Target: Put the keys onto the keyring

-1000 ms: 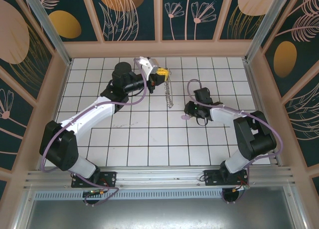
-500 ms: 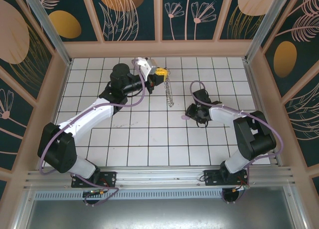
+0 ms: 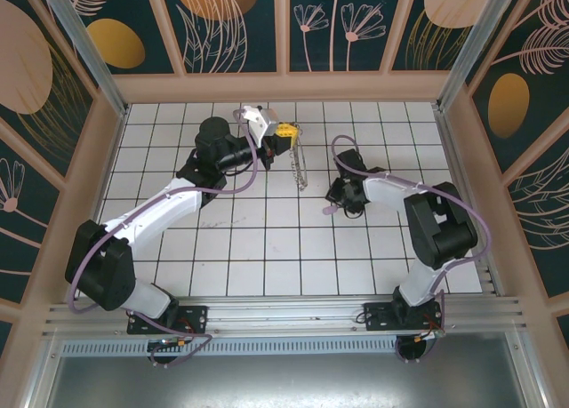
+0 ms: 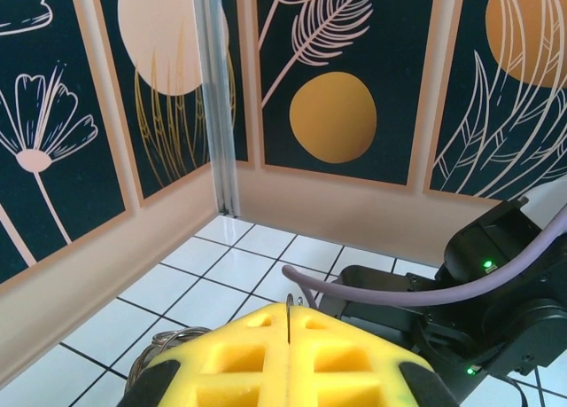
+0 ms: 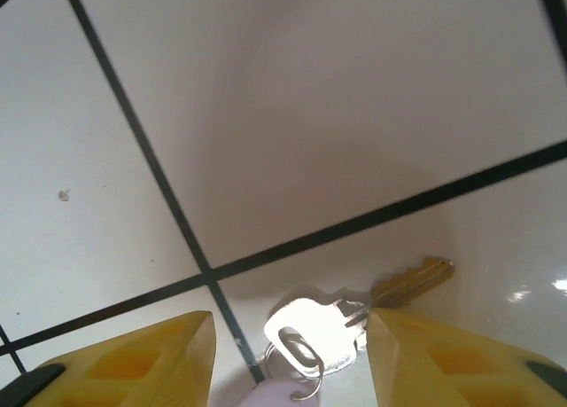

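a white tiled floor [image 3: 267, 248] covers the cell, ruled into squares by dark grout lines [image 5: 208, 272]; from close up one tile carries a small dark speck [image 5: 64, 194]. a peach skirting [image 3: 284, 86] runs round its edges. above it stand dark teal wall panels [image 3: 231, 26] painted with pale feathers, flowers and orange discs [image 4: 332, 116]. a silver aluminium post [image 4: 217, 97] stands in the corner. along the near edge lies an aluminium rail [image 3: 284, 315], with a grey metal sheet [image 3: 267, 381] below it.
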Tool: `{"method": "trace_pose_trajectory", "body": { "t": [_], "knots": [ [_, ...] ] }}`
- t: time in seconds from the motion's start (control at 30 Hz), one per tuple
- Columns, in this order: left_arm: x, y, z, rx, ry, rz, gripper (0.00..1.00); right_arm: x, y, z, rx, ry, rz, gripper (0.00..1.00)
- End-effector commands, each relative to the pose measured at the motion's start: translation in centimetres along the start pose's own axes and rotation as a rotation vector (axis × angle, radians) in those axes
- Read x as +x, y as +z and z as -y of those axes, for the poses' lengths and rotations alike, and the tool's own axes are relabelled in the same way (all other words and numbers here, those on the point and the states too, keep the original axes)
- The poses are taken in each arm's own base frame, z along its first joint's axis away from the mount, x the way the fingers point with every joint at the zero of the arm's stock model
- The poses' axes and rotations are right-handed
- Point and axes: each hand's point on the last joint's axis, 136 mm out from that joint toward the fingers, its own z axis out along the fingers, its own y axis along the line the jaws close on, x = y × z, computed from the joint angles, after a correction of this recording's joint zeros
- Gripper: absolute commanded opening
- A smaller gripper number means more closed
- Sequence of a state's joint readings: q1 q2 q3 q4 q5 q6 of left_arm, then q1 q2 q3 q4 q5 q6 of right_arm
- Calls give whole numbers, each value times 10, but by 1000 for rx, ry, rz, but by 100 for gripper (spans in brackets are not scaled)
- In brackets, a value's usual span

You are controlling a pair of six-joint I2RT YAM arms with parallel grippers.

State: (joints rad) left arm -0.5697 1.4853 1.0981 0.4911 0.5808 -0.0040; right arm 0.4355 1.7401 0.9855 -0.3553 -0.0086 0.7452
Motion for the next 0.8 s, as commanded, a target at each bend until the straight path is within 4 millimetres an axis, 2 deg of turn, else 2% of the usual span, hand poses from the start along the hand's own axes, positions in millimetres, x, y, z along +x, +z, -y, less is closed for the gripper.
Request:
{"method": "trace_pose_trajectory", "body": {
  "t": [0.0, 0.13, 0.2, 0.43, 0.6, 0.77],
  "knots": [
    [-36, -9, 8, -4, 71, 101, 0, 24, 14, 8, 81, -73, -92, 48],
    [-36, -11, 8, -9, 72, 103, 0, 38, 21, 1, 107, -169, -130, 42],
    [-36, -11, 8, -11, 76, 102, 0, 46, 22, 0, 116, -228, -147, 32],
    [-37, -13, 9, -16, 80, 103, 0, 61, 19, 19, 207, -361, -163, 14],
    [-38, -13, 9, -13, 76, 105, 0, 54, 7, 20, 204, -387, -124, 0],
    [-40, -13, 9, -9, 74, 110, 0, 31, -9, 23, 236, -382, -42, 0]
  ]
}}
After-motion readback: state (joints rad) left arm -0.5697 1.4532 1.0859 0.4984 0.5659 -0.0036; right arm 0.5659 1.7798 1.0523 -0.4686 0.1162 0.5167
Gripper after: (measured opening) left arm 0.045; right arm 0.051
